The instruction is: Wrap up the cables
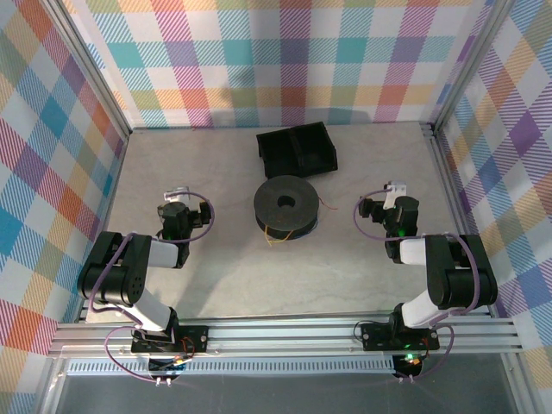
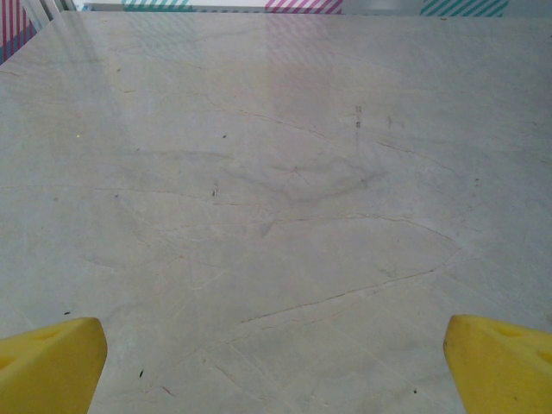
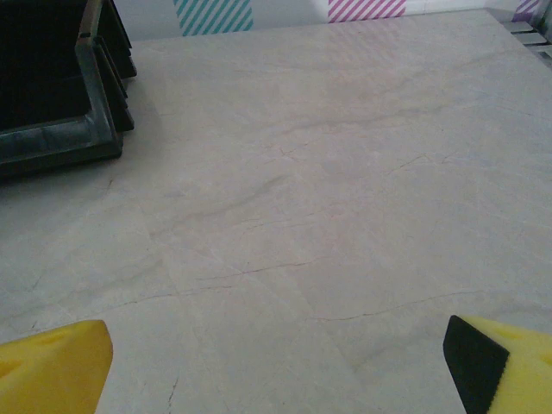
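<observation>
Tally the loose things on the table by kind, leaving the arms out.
Black spool: 1
Black tray: 1, possibly a nested stack
Thin cables: at least 1, an orange strand at the spool's near edge; too thin to count further
Total: at least 3

Encl. by multicolour pastel plaid walls [image 1: 285, 60] w/ silver metal corner posts [image 1: 95, 65]; pale grey marble-look surface [image 1: 224, 276] lay evenly lit.
</observation>
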`<action>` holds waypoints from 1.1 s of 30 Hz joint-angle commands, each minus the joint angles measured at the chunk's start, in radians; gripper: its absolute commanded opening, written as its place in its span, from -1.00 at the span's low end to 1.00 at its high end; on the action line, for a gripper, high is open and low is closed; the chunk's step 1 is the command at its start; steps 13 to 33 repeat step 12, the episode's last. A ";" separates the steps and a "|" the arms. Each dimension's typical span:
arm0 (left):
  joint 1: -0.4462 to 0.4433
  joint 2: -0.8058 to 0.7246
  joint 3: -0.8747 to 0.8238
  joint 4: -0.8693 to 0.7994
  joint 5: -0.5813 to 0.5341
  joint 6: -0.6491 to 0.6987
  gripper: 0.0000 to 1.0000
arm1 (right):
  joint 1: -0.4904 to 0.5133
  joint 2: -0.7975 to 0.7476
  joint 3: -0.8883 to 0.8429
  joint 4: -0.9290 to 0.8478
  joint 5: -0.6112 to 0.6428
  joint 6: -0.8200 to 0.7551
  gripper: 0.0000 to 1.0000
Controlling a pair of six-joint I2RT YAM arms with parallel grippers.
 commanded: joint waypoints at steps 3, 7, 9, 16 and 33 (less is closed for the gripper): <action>0.006 -0.003 0.008 0.006 0.021 -0.012 0.99 | 0.004 0.004 0.014 -0.004 -0.032 0.003 0.98; 0.005 -0.003 0.008 0.007 0.020 -0.013 0.99 | 0.003 0.005 0.015 -0.008 -0.036 0.004 0.98; 0.006 -0.004 0.008 0.006 0.020 -0.013 0.99 | 0.002 0.004 0.015 -0.008 -0.037 0.005 0.98; 0.006 -0.003 0.008 0.006 0.020 -0.013 0.99 | 0.002 0.004 0.012 -0.004 -0.036 0.003 0.98; 0.006 -0.003 0.008 0.006 0.020 -0.013 0.99 | 0.002 0.004 0.012 -0.004 -0.036 0.003 0.98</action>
